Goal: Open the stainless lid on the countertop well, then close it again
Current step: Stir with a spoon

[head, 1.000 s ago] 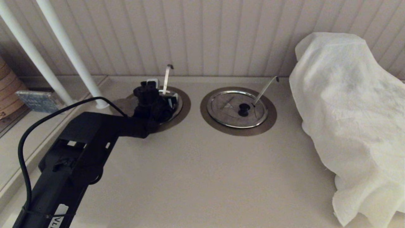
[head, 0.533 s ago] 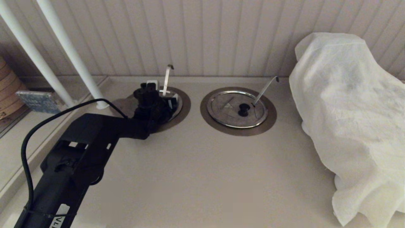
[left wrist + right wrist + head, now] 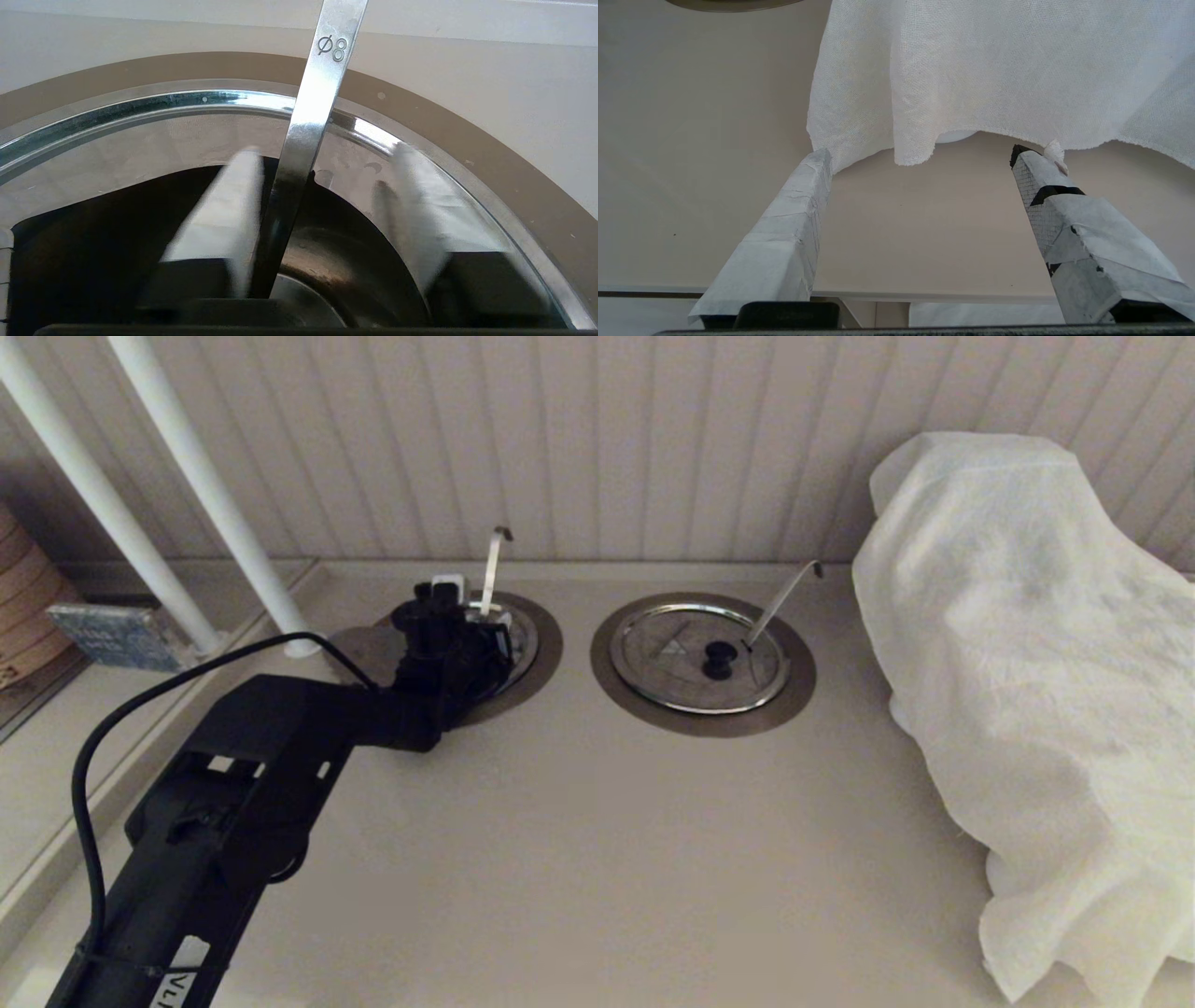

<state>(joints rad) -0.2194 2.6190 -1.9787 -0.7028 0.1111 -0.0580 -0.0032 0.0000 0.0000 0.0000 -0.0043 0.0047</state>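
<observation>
The stainless lid (image 3: pixel 523 639) lies flat in the countertop well (image 3: pixel 551 649) at the back left, mostly covered by my left gripper (image 3: pixel 474 621). The near-upright ladle stem (image 3: pixel 492 569) rises just behind it. In the left wrist view the lid (image 3: pixel 140 140) fills the picture inside the brown ring (image 3: pixel 467 140). My left gripper (image 3: pixel 324 154) hangs low over it. Both white fingers (image 3: pixel 224 210) are blurred and stand apart on either side of the black knob (image 3: pixel 317 252), and the stem (image 3: pixel 313 107) crosses between them. My right gripper (image 3: pixel 920 154) is open and empty, parked over bare counter.
A twin lid (image 3: pixel 700 656) with a slanted stem (image 3: pixel 782 599) sits in its own ring to the right. A big white cloth (image 3: pixel 1046 691) covers something at the right edge. Two white poles (image 3: pixel 205 495) stand at the back left. The panelled wall is close behind.
The left gripper's fingers have drawn closer together over the lid's knob. The arm has edged slightly forward. The lid has not moved.
</observation>
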